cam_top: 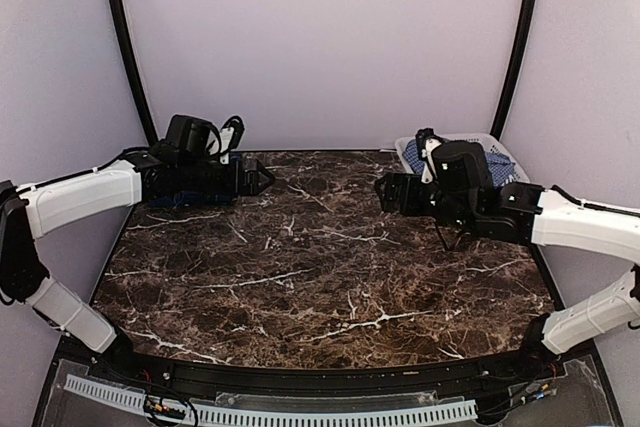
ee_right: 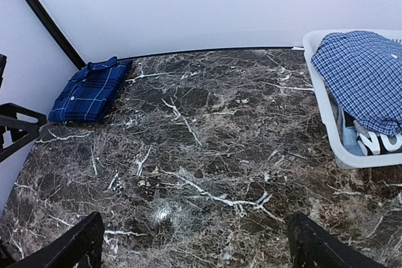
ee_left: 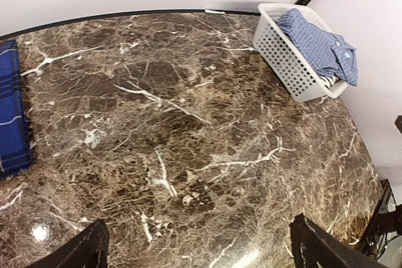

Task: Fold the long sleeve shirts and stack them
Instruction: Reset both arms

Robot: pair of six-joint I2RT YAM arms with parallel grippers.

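Hanging over the plastic basket at 2 o'clock, the light blue checked shirt is found nearest the right gripper, spread wide and empty.

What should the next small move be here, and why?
Probably swing the right gripper toward the basket and take the lighter blue shirt draped over it. The dark plaid shirt already lies folded at the far left of the table; the right gripper is open, empty and nearest the basket.
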